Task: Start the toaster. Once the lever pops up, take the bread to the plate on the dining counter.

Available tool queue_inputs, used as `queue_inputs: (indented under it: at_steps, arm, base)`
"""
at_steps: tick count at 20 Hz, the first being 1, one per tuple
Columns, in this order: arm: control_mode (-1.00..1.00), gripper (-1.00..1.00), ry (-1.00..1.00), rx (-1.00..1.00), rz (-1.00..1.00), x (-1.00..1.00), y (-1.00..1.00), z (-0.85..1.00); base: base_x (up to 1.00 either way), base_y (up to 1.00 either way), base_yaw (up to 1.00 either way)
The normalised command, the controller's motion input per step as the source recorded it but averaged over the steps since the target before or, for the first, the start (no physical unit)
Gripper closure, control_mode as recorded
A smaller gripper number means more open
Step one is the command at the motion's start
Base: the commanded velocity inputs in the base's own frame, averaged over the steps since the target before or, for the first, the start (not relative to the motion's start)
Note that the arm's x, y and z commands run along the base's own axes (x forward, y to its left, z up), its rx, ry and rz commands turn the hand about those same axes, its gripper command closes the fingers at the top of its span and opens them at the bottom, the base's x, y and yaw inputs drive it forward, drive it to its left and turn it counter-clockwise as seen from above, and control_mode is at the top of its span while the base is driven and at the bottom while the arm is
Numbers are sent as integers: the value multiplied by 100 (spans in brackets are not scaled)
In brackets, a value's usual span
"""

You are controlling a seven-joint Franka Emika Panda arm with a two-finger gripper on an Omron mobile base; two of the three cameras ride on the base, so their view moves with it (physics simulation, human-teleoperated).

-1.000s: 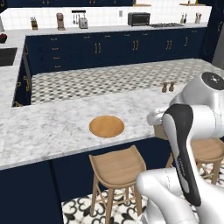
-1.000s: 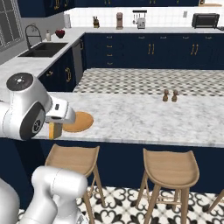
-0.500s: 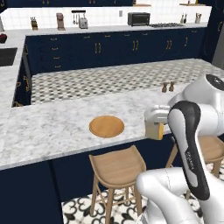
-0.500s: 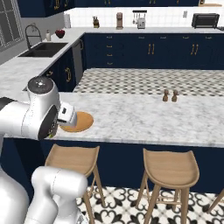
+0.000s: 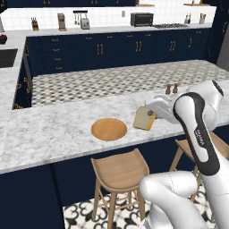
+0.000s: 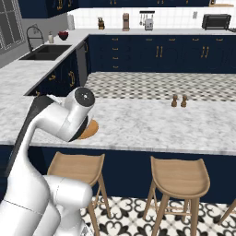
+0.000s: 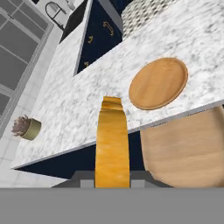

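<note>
Golden-crusted bread pinched in gripper jaws, frame centre-right; carry step; next: lower onto plate, frame centre.

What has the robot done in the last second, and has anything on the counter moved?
The arm swung the bread leftward over the dining counter, closer to the plate. The gripper stayed shut on the slice throughout. The plate, the two small shakers and the stools kept their places.
</note>
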Motion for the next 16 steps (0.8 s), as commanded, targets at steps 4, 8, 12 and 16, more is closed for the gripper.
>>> queue_inputs:
  at_steps: [4,8,12,16]
  arm:
    - [-100,100,8,4,0,83,31,-33]
    - [-100,100,5,0,-1,54,32,-38]
    - [-100,100,4,0,0,49,24,-38]
    - [-100,100,1,0,0,49,26,-35]
  base:
    - [0,0,0]
    - [0,0,0]
    - [0,0,0]
    - [0,0,0]
